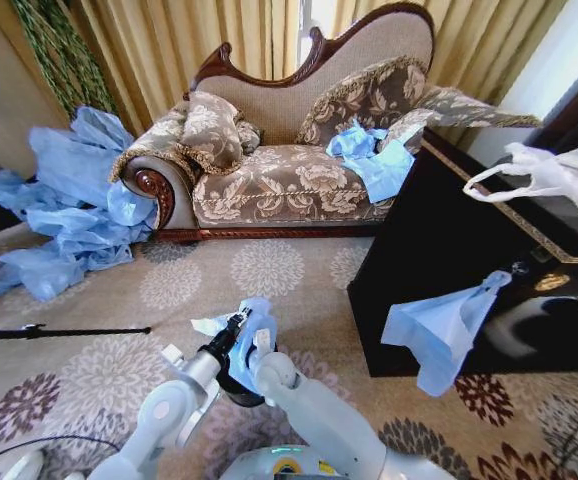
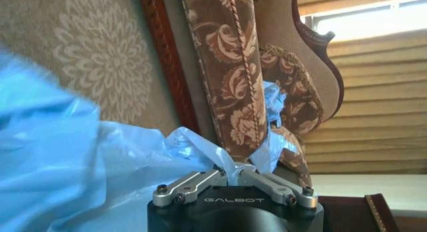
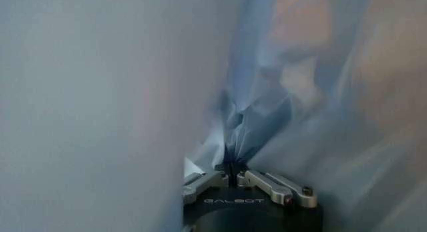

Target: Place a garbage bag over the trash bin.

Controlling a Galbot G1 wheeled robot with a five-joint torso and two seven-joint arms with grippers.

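The garbage bag (image 1: 249,352) is a wrinkled light-blue film held low over the carpet between my two arms. My left gripper (image 1: 235,326) is shut on a bunched fold of it (image 2: 200,147), and in the left wrist view its fingertips (image 2: 233,170) pinch that film. My right gripper (image 1: 265,346) is shut on the other side, and blue film (image 3: 280,117) surrounds its closed tips (image 3: 230,168). A dark curved edge of the trash bin (image 1: 245,398) peeks out just beneath the bag, mostly hidden by the bag and my arms.
A patterned sofa (image 1: 289,180) stands ahead with blue bags (image 1: 374,155) on it. A heap of blue bags (image 1: 69,205) lies at the left. The black cabinet (image 1: 439,250) at right carries a hanging blue bag (image 1: 441,330) and a white bag (image 1: 559,175). A black rod (image 1: 59,332) lies on the carpet.
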